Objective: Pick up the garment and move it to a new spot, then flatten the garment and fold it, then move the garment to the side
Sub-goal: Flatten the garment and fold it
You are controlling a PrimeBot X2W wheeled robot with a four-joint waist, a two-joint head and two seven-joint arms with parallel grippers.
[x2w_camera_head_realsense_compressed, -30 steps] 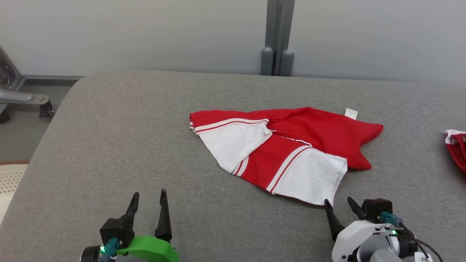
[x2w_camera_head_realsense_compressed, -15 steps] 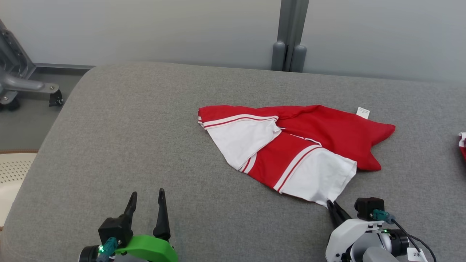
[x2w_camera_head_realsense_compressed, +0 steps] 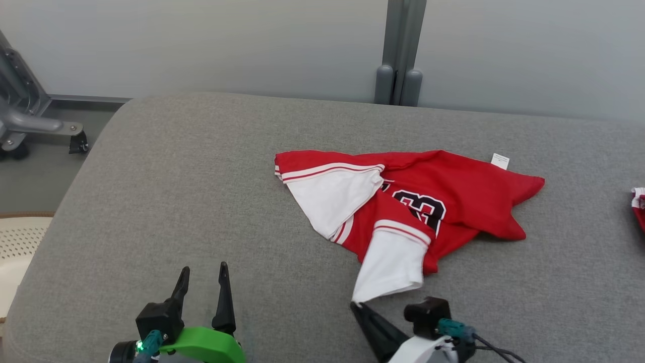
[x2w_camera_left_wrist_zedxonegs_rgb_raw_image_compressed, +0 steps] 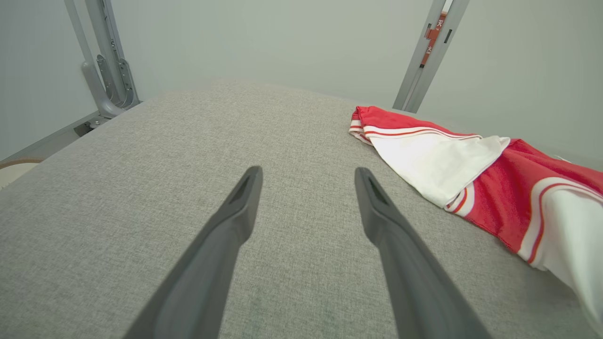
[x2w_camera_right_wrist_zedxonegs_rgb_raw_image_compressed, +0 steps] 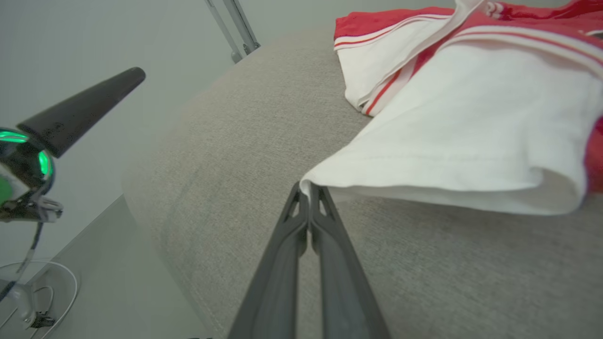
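Grey table (x2w_camera_head_realsense_compressed: 176,201) spreads wide left of the garment (x2w_camera_head_realsense_compressed: 453,196), its white corner pinched by the right hand (x2w_camera_head_realsense_compressed: 355,304); left hand (x2w_camera_head_realsense_compressed: 204,269) gapes.

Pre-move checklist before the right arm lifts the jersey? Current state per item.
1. Right gripper shut on the jersey's white corner: ok.
2. Bite deep enough to survive a lift: cannot tell; just the corner's tip sits between the fingertips.
3. Left gripper open, off the cloth: ok.
4. Jersey flat: not ok; bunched, with a white panel folded across the front.
5. Other red garment apart from the jersey: ok.
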